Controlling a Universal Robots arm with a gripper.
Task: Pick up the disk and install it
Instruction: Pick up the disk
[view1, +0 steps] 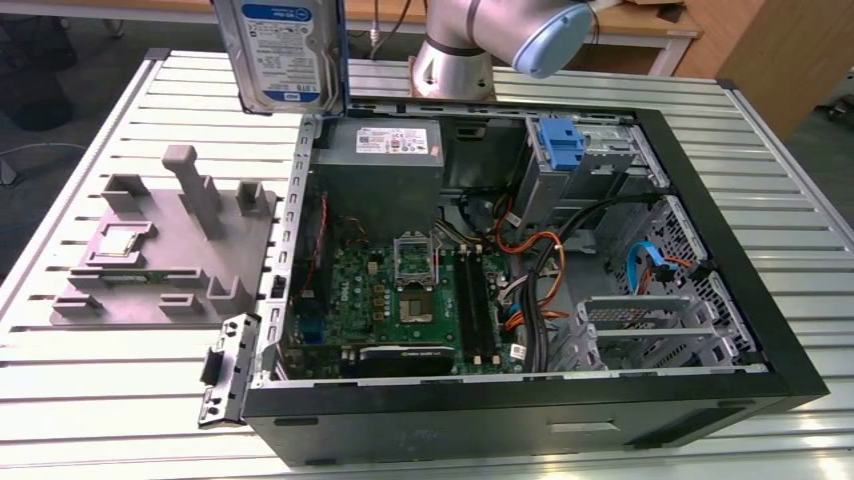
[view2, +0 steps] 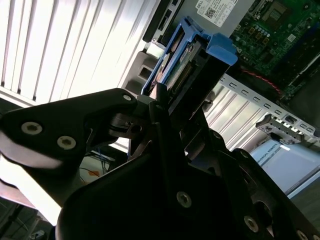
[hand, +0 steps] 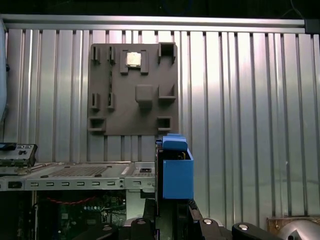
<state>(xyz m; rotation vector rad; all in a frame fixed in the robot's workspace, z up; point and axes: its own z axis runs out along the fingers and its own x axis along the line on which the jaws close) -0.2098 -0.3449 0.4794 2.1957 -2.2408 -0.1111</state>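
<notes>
Your gripper (view2: 162, 97) has its fingers pinched on one end of the disk (view1: 280, 55). The disk hangs upright in the air just above the computer case's (view1: 534, 425) rim, over the corner by the power supply (view1: 387, 150). Watch two things. Held by one end, the disk could twist or slip in the grip. Its blue frame could also snag the case rim or the orange cables (view1: 541, 250) inside the case.

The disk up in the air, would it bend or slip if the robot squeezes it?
Probably won't bend: the disk looks like a stiff metal slab, likely heavy for its size. Its smooth blue bracket might slip a little in the gripper.
</notes>
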